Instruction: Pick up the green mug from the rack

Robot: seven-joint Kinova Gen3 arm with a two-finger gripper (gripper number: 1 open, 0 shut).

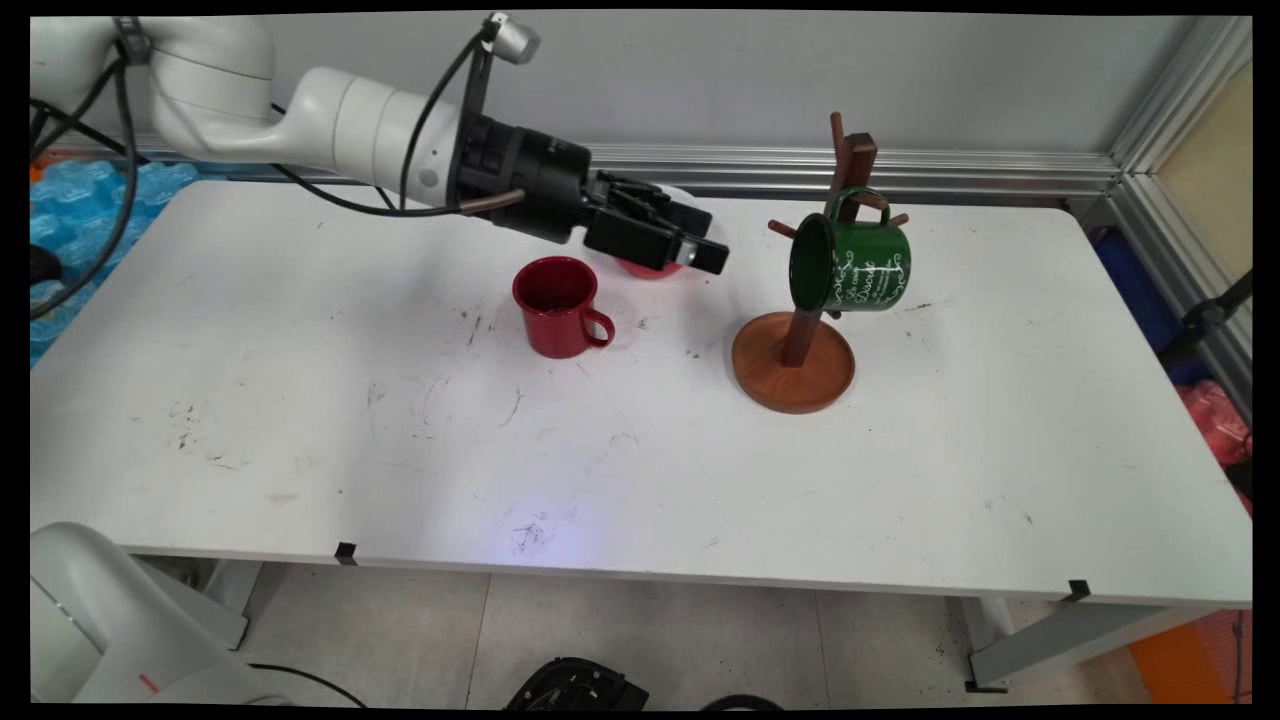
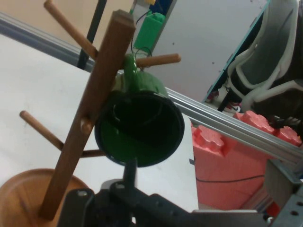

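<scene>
A green enamel mug point(image 1: 850, 265) hangs by its handle on a peg of the brown wooden mug tree point(image 1: 795, 345), its mouth turned left. My gripper point(image 1: 715, 242) hovers above the table just left of that mug, pointing at it, open and holding nothing. The hand view looks straight into the green mug point(image 2: 139, 132) beside the tree's post point(image 2: 90, 113), with the black linkage point(image 2: 142, 208) along the bottom. A red mug point(image 1: 556, 305) stands upright on the table below the gripper's wrist, handle to the right.
A red round thing point(image 1: 648, 268) lies mostly hidden behind the gripper. The tree's round base point(image 1: 760, 375) rests right of centre on the white table point(image 1: 300, 400). An aluminium rail point(image 1: 950, 170) runs along the back edge. Black cables point(image 1: 100, 200) hang at the left.
</scene>
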